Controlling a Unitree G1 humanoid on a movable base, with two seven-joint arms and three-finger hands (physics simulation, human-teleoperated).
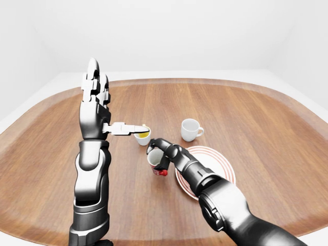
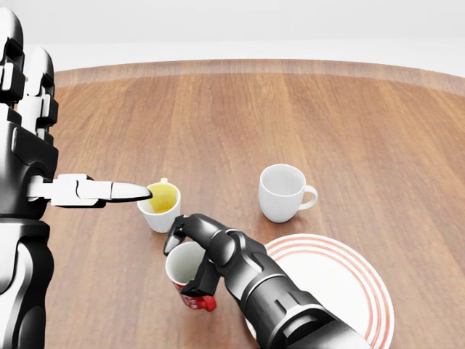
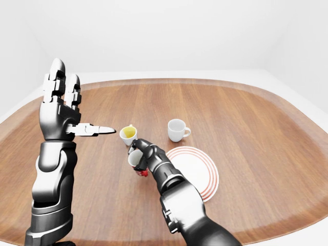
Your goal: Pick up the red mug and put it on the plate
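Left-eye view: right hand (image 1: 160, 152) clenched round the red mug (image 1: 156, 163), which sits between the yellow-lined mug (image 1: 143, 136) and the red-ringed plate (image 1: 215, 163), just left of the plate's rim on the wooden table (image 1: 256, 118). White mug (image 1: 189, 129) stands above the plate, apart from it. Left hand (image 1: 95, 92) raised upright, fingers straight and released, holding nothing; its thumb points right toward the yellow-lined mug.

Head view: red mug (image 2: 187, 275) tilted, mouth turned up and left, white inside showing. Fingers (image 2: 190, 227) hook over its rim; one reaches behind it to the upper left, another across its near right side. Risk: the mug could rotate or slip on the way to the plate (image 2: 341, 291). A swing upward could clip the yellow-lined mug (image 2: 161, 205), which stands close by. Left thumb (image 2: 109, 191) tip overlaps that mug's rim in this view; contact cannot be told.

Right-eye view: right hand (image 3: 141, 150) and forearm hide most of the red body; only a small red patch shows at the base. Cannot tell whether the mug rests on the table or is lifted clear. Handle position unclear. Plate's near edge cut by the arm.
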